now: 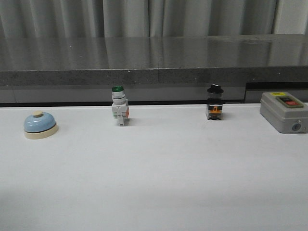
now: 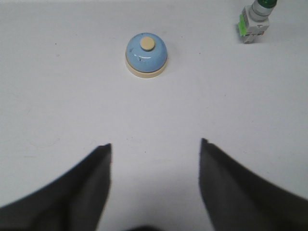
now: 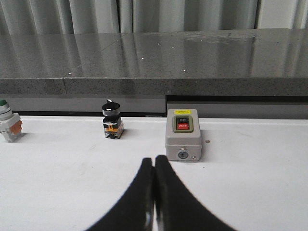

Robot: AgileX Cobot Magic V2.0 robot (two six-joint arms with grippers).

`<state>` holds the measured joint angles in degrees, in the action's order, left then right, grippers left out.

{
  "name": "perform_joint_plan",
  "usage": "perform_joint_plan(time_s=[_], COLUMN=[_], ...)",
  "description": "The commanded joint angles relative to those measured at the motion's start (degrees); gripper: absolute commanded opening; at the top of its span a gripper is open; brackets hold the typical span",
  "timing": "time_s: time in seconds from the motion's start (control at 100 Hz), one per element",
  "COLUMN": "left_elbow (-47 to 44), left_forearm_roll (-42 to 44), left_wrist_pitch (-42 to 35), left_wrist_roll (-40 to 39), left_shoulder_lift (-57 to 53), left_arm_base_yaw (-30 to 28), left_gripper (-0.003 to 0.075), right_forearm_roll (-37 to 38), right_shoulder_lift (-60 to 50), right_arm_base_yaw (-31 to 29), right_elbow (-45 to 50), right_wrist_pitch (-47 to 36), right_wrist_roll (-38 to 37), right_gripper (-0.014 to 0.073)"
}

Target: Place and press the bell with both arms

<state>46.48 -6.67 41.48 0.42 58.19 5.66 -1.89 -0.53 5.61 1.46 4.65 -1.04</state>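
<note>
The light-blue bell [image 1: 40, 124] with a cream base and cream button stands at the far left of the white table. It also shows in the left wrist view [image 2: 147, 54], ahead of my left gripper [image 2: 155, 143], which is open, empty and well short of it. My right gripper [image 3: 154, 159] is shut and empty, low over the table in front of a grey switch box. Neither arm shows in the front view.
A green-capped white pushbutton [image 1: 119, 107] and a black-knobbed switch [image 1: 214, 103] stand near the table's back edge. A grey ON/OFF switch box [image 1: 283, 111] sits at the far right. A dark stone ledge [image 1: 154, 62] runs behind the table.
</note>
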Motion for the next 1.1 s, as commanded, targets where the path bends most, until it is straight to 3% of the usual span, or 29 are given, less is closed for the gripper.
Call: perform_joint_plan(time_s=[0.0,0.08,0.4,1.09], left_elbow=[2.1,2.1,3.3,24.0], left_forearm_roll=[-0.2,-0.1,-0.6,-0.6], left_wrist_pitch=[-2.5,-2.5,-3.1,-2.0], left_wrist_roll=[0.4,0.4,0.4,1.9], left_shoulder_lift=[-0.5,-0.5,1.8,31.7], left_arm_base_yaw=[-0.1,-0.1,-0.1,1.5], left_gripper=[0.0638,0.0716,0.0625,0.0624], right_forearm_roll=[0.5,0.5,0.5,0.5], right_shoulder_lift=[-1.2,-1.2,-1.2,-1.2], right_arm_base_yaw=[0.0,0.0,0.0,0.0], right_elbow=[-0.8,-0.8,-0.8,-0.8], right_wrist_pitch=[-5.0,-5.0,-5.0,-5.0], right_wrist_roll=[0.2,0.2,0.2,0.2], right_gripper=[-0.006,-0.006,-0.006,-0.006])
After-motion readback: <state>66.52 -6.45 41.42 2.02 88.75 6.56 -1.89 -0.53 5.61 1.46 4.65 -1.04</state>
